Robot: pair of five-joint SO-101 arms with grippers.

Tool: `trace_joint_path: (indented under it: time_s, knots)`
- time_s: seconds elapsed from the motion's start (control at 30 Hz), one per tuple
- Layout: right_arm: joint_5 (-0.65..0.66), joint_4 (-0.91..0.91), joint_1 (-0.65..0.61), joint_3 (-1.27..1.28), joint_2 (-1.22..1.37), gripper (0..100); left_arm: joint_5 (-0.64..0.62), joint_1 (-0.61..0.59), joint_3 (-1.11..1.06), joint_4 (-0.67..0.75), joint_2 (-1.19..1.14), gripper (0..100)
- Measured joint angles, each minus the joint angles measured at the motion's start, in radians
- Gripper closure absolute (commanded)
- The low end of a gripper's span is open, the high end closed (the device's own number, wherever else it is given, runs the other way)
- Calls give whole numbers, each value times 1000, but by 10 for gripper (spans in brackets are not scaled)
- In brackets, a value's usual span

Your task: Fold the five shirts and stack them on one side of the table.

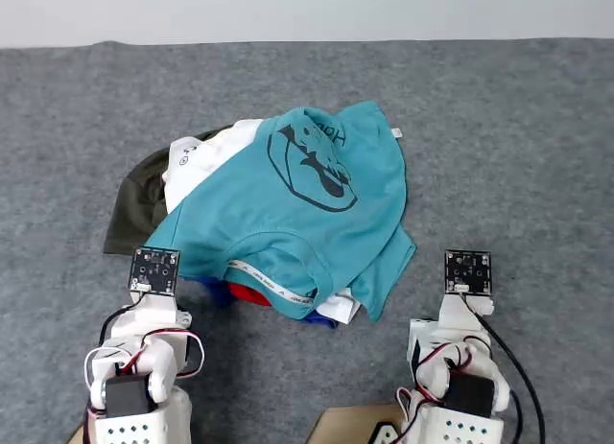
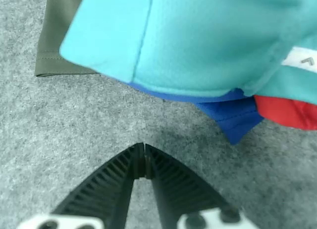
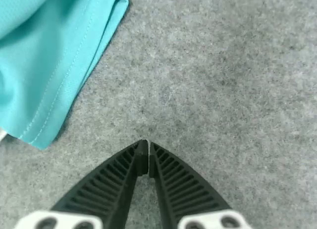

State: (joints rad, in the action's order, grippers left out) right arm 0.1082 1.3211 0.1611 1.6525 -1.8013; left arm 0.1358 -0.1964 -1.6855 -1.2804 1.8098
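Nearest me, the left gripper [image 2: 143, 155] sits low over the grey table [image 1: 518, 128] with its jaws pressed together on nothing. The right gripper [image 3: 145, 151] is the same, clamped tight and empty, with bare felt under its tips. Each is close to the near edge of the heap but touching none of it.

My read is that this is the very start: nothing is folded and no stack has been made on either side. The next move would call for both sets of jaws to part and take one garment off the top, most likely the teal shirt [image 1: 307, 204]. It would then need lifting clear of the others and spreading flat on open felt. The snag I'd expect is a pinch that drags a lower layer along with it.

At the pile's near edge, a corner of the blue shirt [image 2: 233, 117] and a bit of the red shirt [image 2: 285, 110] poke out from beneath the teal one. The teal one lies loosely draped and rumpled, collar towards the arms, with a dark graphic on its chest. One hem lies just beside the right gripper. Farther back on the left, the white shirt [image 1: 206, 156] shows from under it. The olive shirt [image 1: 139, 199] spreads out to the far left at the bottom, flat against the table
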Motion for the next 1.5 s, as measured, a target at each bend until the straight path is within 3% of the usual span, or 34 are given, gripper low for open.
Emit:
trace_joint_path:
  time_s: [1.37,1.5]
  knots:
    - [0,0,0,0,0,990,0,0,0,0,0,992]
    - [0,0,0,0,0,990,0,17,0,57,0,992]
